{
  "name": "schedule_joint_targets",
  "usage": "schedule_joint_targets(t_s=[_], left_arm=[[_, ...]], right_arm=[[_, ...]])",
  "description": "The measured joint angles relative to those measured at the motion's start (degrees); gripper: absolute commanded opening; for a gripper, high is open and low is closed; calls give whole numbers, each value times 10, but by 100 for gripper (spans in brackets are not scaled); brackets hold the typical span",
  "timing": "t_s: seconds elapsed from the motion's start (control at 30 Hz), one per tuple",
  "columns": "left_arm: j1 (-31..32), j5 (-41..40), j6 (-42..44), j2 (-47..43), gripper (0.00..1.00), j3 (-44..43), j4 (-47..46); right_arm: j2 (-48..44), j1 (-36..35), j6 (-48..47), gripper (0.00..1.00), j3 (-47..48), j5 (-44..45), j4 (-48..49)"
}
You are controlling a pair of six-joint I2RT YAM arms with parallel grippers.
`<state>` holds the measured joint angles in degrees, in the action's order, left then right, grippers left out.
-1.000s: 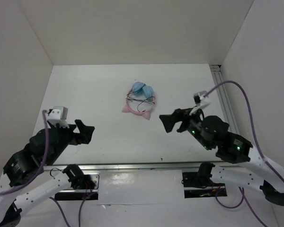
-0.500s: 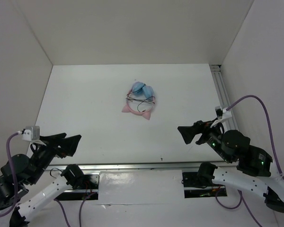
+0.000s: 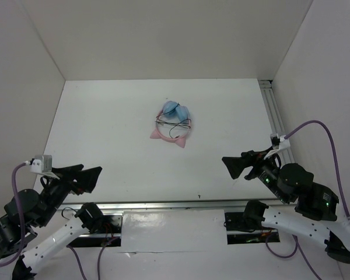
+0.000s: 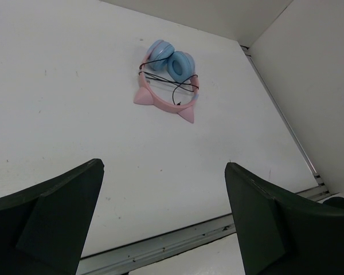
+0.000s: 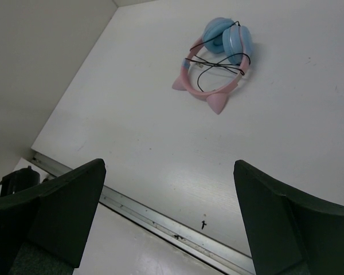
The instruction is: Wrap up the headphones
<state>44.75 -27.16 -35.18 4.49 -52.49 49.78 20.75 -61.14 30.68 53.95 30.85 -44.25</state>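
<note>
The headphones lie flat on the white worktop, in its far half and about midway across. Their two light blue ear cups sit side by side, touching, on the far side. The pink headband curves round on the side nearer to my bases, with its two pointed cat ears sticking out toward me. The thin black cord runs in loose loops over the cups and across the inside of the band; I cannot make out where its plug lies.

Neither of my arms touches the headphones. My left tool hangs well apart from them, nearer to me and off to their left, with its two dark fingers spread wide and nothing between them. In the left wrist view the headphones show through that gap, far ahead. The left arm is folded back low over its base, its wrist aimed toward the headphones.

My right tool sits nearer to me and to the right of the headphones, also well apart from them. Its fingers are likewise wide apart and hold nothing. The right arm is drawn back the same way, forearm low and wrist pointing at the headphones. A purple cable arcs above it.

A metal rail runs along the worktop's near edge, between the headphones and my bases.
</note>
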Motion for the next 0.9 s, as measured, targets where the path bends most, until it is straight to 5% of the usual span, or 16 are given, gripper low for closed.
schedule_joint_targets(t_s=[0.9], left_arm=[[0,0,0,-3,100,4,-1]], right_arm=[[-14,0,8,100,-10,3,0]])
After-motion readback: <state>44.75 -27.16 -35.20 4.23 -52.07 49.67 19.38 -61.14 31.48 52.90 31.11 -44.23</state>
